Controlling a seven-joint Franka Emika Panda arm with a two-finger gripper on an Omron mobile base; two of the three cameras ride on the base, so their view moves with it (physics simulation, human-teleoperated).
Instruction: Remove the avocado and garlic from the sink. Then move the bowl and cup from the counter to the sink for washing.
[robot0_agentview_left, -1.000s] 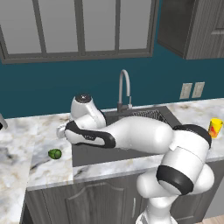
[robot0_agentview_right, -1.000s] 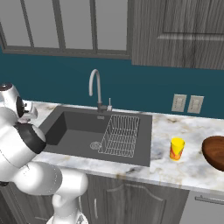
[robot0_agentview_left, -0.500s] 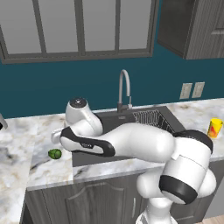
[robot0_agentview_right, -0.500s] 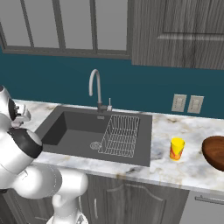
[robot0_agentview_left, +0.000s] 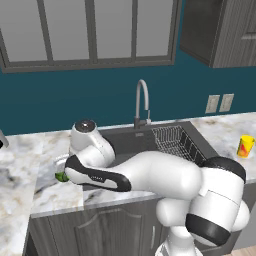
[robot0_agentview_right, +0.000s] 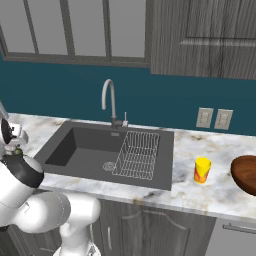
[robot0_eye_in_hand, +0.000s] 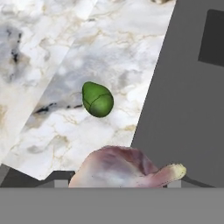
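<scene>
In the hand view, the pale pinkish garlic (robot0_eye_in_hand: 127, 168) sits between my gripper's (robot0_eye_in_hand: 122, 180) dark finger tips, and the gripper is shut on it. It hangs over the marble counter (robot0_eye_in_hand: 109, 43), just left of the dark-grey sink (robot0_eye_in_hand: 188, 87). The green avocado (robot0_eye_in_hand: 98, 99) lies on that counter a little ahead of the garlic. From the left base view, my wrist covers part of the avocado (robot0_agentview_left: 62, 176). The yellow cup (robot0_agentview_right: 202, 170) and the reddish-brown bowl (robot0_agentview_right: 246, 172) stand on the counter right of the sink (robot0_agentview_right: 90, 150).
A curved steel faucet (robot0_agentview_right: 109, 100) rises behind the basin. A wire rack (robot0_agentview_right: 137, 155) fills the basin's right side. Two wall outlets (robot0_agentview_right: 214, 118) sit on the teal wall above the right counter. My arm stretches across the sink's front edge (robot0_agentview_left: 150, 175).
My arm has swung left, from over the sink's left end to over the counter beside the avocado, with the garlic still in the gripper.
</scene>
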